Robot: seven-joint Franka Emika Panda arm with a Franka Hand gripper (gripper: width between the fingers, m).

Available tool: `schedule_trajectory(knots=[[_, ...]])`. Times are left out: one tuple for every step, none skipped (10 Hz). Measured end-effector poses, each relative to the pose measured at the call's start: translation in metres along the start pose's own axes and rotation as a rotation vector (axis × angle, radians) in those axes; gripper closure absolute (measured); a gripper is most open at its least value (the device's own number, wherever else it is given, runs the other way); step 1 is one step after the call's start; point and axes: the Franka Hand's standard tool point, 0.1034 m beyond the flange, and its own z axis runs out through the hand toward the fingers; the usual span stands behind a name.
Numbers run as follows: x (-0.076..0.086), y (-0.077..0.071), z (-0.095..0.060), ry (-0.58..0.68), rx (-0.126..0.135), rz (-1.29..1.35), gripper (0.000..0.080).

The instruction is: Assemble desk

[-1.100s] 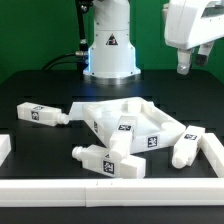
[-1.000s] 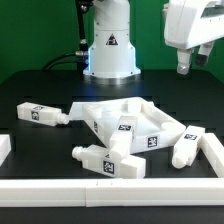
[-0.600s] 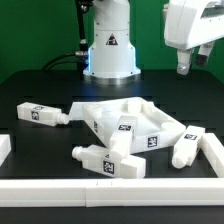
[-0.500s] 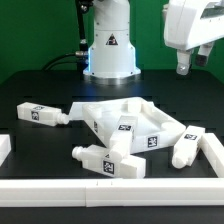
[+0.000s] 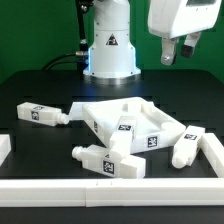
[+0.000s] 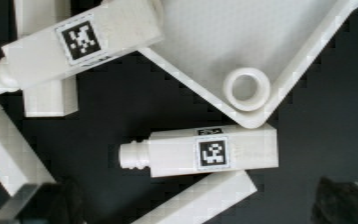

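**Lead:** What does the exterior view give you?

**Operator:** My claw (image 5: 178, 48) hangs high on the exterior view's right, jaws spread wide with nothing between them. The tabletop (image 5: 95, 115) lies in the middle of the black worktop (image 5: 30, 85), in front of the arm's base (image 5: 108, 55). All four legs lie loose. The left leg (image 5: 40, 115) is on its side off to the exterior view's left. The middle leg (image 5: 126, 131) looks to rest on the tabletop. The front leg (image 5: 105, 160) lies just before the tabletop, and the right leg (image 5: 186, 148) is near the white rail (image 5: 110, 185).

**Lead:** And the wrist view?

**Operator:** I'm looking down on one corner of the tabletop (image 6: 265, 40), and its round socket (image 6: 247, 88) is empty. The nearer leg (image 6: 202, 152), tag up, lies right against that corner. The farther leg (image 6: 78, 42) lies further from the socket, its tag also showing.

**Lead:** So how far along are we?

**Operator:** I judge the desk hardly begun. No leg sits in any socket that I can see, and I have hold of nothing. Each leg is left to be picked up, stood in its corner and fixed, four times over.
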Motion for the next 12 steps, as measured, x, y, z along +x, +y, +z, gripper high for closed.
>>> schedule_trajectory(knots=[[0.0,0.0,0.0,0.0,0.001,0.0,0.015],[0.0,0.0,0.0,-0.001,0.001,0.0,0.015],[0.0,0.004,0.002,0.008,-0.006,0.011,0.015],[0.001,0.013,0.005,0.035,-0.022,0.04,0.015],[-0.001,0.022,0.012,0.083,-0.049,0.069,0.015],[-0.011,0.025,0.019,0.082,0.003,0.148,0.015],[-0.014,0.034,0.021,0.071,0.037,0.19,0.015],[-0.009,0.033,0.019,0.08,0.024,0.175,0.015],[-0.008,0.031,0.02,0.079,0.026,0.173,0.015],[-0.009,0.031,0.02,0.078,0.027,0.175,0.015],[-0.009,0.031,0.021,0.078,0.027,0.175,0.015],[-0.008,0.039,0.025,0.109,0.006,0.188,0.015]])
